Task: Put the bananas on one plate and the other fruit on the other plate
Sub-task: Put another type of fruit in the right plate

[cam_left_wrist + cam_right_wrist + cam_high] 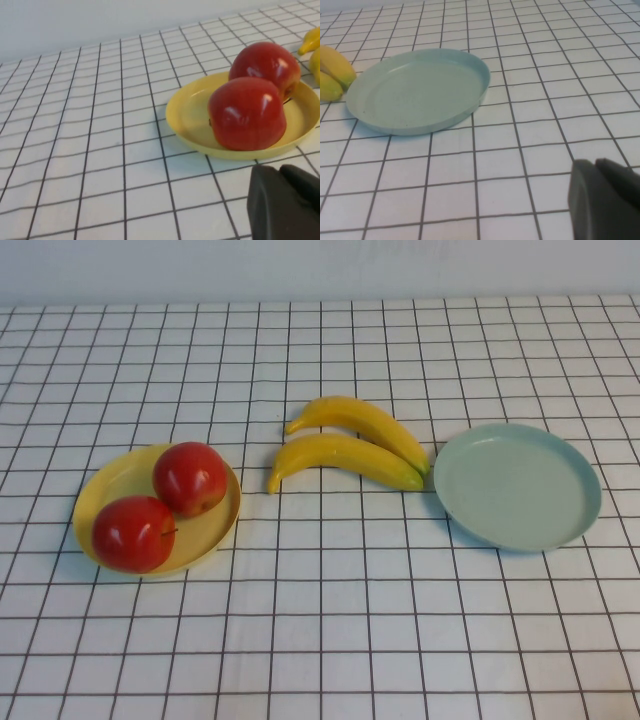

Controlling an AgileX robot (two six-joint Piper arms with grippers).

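Note:
Two red apples [190, 478] [133, 532] lie side by side on the pale yellow plate [115, 480] at the left. Two yellow bananas [365, 420] [345, 457] lie on the cloth at the middle, their right ends close to the empty pale blue-green plate [517, 485]. Neither gripper shows in the high view. The left wrist view shows my left gripper [280, 171] shut and empty, a short way from the yellow plate [187, 112] and its apples [246, 113]. The right wrist view shows my right gripper [595, 165] shut and empty, short of the blue-green plate [420, 90].
A white cloth with a black grid [330, 620] covers the whole table. A pale wall runs along the far edge. Wide bare cloth lies in front of both plates and behind the bananas.

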